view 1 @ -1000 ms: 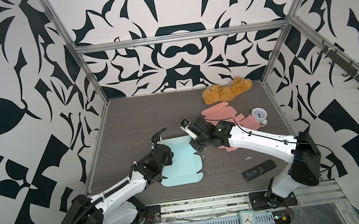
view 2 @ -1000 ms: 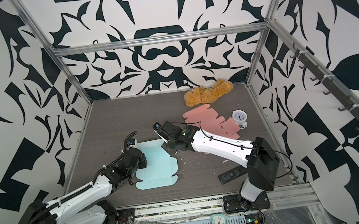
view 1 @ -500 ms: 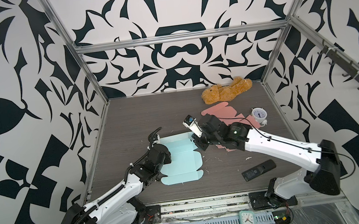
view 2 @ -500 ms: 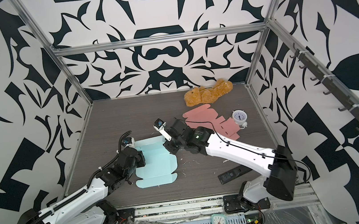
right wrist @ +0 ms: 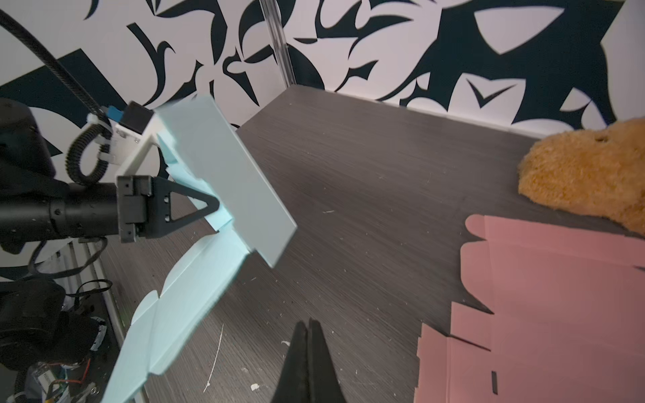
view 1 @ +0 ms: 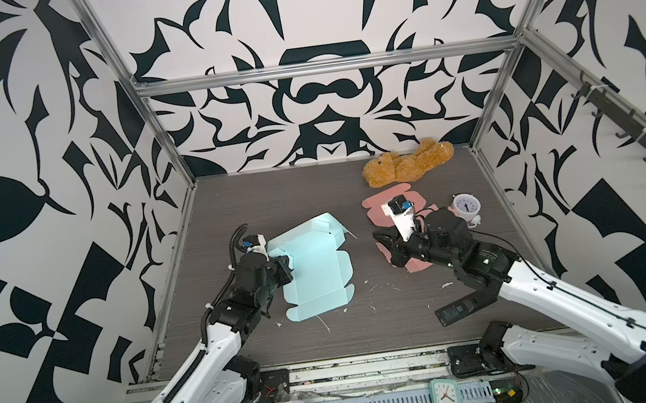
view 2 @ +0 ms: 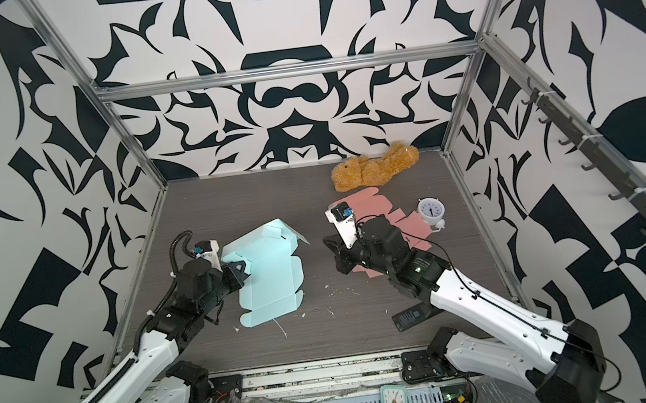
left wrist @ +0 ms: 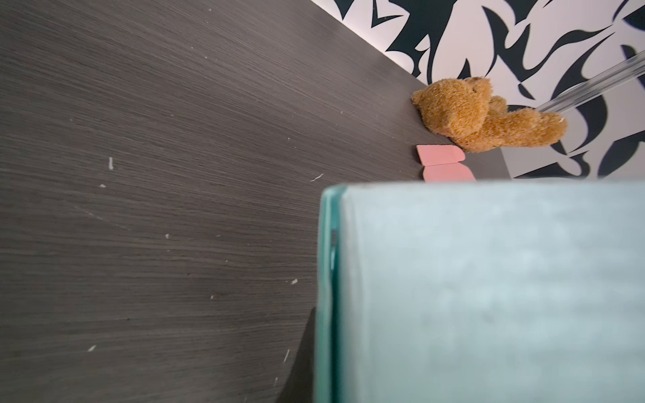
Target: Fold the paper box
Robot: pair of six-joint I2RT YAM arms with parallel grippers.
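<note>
The blue paper box (view 1: pixel 317 270) seems pinched by the left gripper (right wrist: pixel 213 207); the right gripper (right wrist: pixel 308 328) is closed, empty. Held by one thin edge, it could be dropped or creased.

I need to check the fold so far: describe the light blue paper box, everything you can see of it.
The light blue paper box is a matte card cutout, mostly unfolded, with crease lines and rounded tabs along its edges. Its far end is folded up into a tilted panel; the rest slopes down from the left gripper, lifted off the table. The left gripper pinches its left side.
</note>
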